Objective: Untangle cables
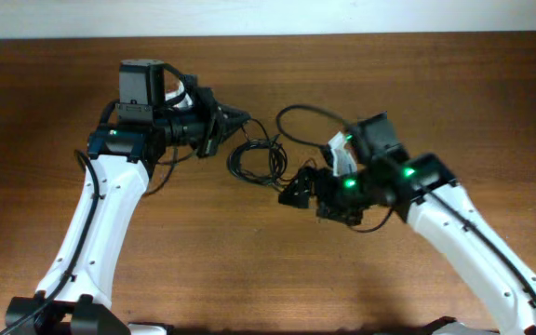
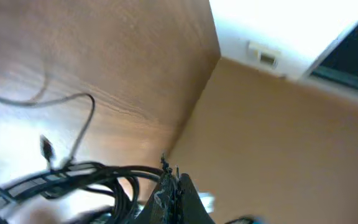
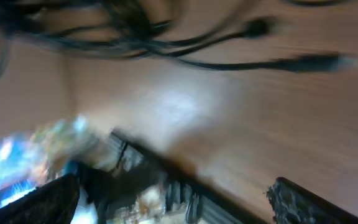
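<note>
The cables [image 1: 254, 160] are thin black cords bunched in loose loops at the middle of the wooden table. My left gripper [image 1: 245, 119] is just above and left of the bunch. In the left wrist view its jaws [image 2: 169, 169] are shut, and a strand of the cables [image 2: 86, 177] runs into their tip. My right gripper [image 1: 291, 195] is just below and right of the bunch. In the blurred right wrist view its fingers [image 3: 174, 182] are wide open and empty, with the cables [image 3: 166, 46] and two plug ends beyond them.
The brown wooden table [image 1: 435, 74] ends at a white wall along the back. Its edge [image 2: 197, 106] shows in the left wrist view, with floor beyond. A small plug [image 2: 45, 146] hangs in the air by a loose strand. Thicker black arm cables hang by both arms.
</note>
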Tool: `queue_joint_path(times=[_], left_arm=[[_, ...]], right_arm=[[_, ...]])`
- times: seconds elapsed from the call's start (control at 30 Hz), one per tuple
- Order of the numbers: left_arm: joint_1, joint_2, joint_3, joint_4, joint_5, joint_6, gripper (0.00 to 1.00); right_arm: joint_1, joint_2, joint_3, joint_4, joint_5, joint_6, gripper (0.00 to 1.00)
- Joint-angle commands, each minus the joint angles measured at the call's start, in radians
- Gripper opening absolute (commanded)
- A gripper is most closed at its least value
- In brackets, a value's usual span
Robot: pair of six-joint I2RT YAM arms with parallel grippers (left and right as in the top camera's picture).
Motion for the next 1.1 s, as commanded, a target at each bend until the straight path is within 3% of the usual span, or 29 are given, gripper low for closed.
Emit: queue_joint_path(times=[0.0,0.07,0.17,0.3,0.33,0.37,0.4,0.43,0.47,0.5,0.53,0.57,0.6,0.7,0.73,0.77,0.83,0.87,0.93,1.07], left_arm=[[0.000,-0.001,0.005,0.006,0.023,-0.340,0.00],[0.000,-0.001,0.005,0.006,0.038,-0.450,0.00],[0.000,-0.001,0.005,0.006,0.039,-0.467,0.00],[0.000,-0.001,0.005,0.006,0.040,-0.467,0.00],[0.000,-0.001,0.005,0.006,0.060,-0.467,0.00],[0.000,-0.001,0.005,0.006,0.061,-0.467,0.00],[0.000,-0.001,0.005,0.006,0.061,-0.467,0.00],[0.000,-0.001,0.005,0.006,0.056,-0.457,0.01],[0.000,-0.001,0.005,0.006,0.025,-0.333,0.07],[0.000,-0.001,0.005,0.006,-0.057,-0.127,0.28],[0.000,-0.001,0.005,0.006,-0.118,-0.007,0.50],[0.000,-0.001,0.005,0.003,-0.207,0.190,0.81],[0.000,-0.001,0.005,-0.003,-0.253,0.285,0.95],[0.000,-0.001,0.005,-0.102,-0.348,0.724,0.99],[0.000,-0.001,0.005,-0.144,-0.348,0.771,0.99],[0.000,-0.001,0.005,-0.273,-0.348,0.793,0.99],[-0.002,-0.001,0.005,-0.420,-0.340,0.795,0.99],[-0.003,-0.001,0.003,-0.496,-0.256,0.754,0.99],[-0.023,-0.001,-0.013,-0.527,-0.193,0.671,0.99],[-0.108,0.000,-0.160,-0.520,-0.169,0.266,0.99]], right_arm=[[0.097,-0.017,-0.008,0.056,0.378,0.451,0.98],[0.156,-0.017,-0.078,0.335,0.397,0.613,0.99],[0.194,0.003,-0.178,0.607,0.481,0.774,0.99],[0.195,0.138,-0.193,0.804,0.592,0.791,0.97],[0.195,0.171,-0.193,0.861,0.607,0.791,0.81],[0.195,0.190,-0.193,0.894,0.608,0.790,0.54],[0.195,0.194,-0.193,0.892,0.611,0.785,0.35],[0.193,0.191,-0.193,0.890,0.608,0.725,0.20],[0.193,0.183,-0.193,0.885,0.574,0.618,0.06],[0.193,0.166,-0.193,0.863,0.505,0.523,0.04],[0.191,0.151,-0.193,0.830,0.463,0.487,0.04],[0.185,0.130,-0.193,0.772,0.404,0.430,0.04],[0.174,0.114,-0.193,0.695,0.353,0.392,0.04],[0.069,0.077,-0.193,0.518,0.028,0.195,0.04],[0.043,0.077,-0.193,0.508,-0.047,0.111,0.04],[0.010,0.077,-0.193,0.485,-0.129,-0.064,0.04],[0.000,0.077,-0.193,0.412,-0.134,-0.166,0.04],[0.000,0.077,-0.193,0.373,-0.108,-0.190,0.04],[0.000,0.077,-0.193,0.369,-0.108,-0.202,0.04],[0.000,0.077,-0.193,0.316,0.005,-0.198,0.04]])
